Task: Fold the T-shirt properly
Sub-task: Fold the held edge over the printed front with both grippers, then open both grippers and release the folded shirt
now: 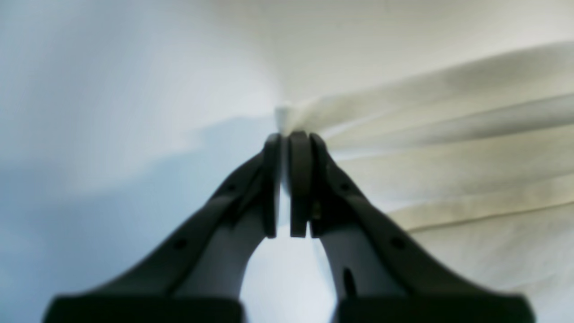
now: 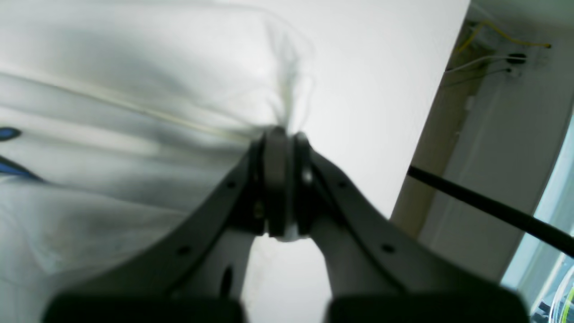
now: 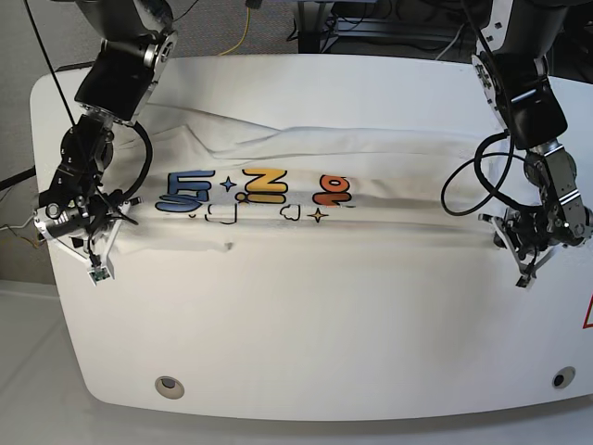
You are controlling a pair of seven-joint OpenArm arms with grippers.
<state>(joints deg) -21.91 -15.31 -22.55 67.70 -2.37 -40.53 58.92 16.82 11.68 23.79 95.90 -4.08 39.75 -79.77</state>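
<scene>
Grippers at both ends clamp the T-shirt [image 3: 306, 199], stretched taut across the white table [image 3: 306, 343]: left gripper [image 1: 289, 134] pinching one bunched edge, right gripper [image 2: 282, 132] the opposite, print facing up.

White table [image 3: 306, 362], stretched T-shirt [image 3: 306, 162] on top

T-shirt [image 3: 306, 199] on table [image 3: 306, 352], between both hands
</scene>
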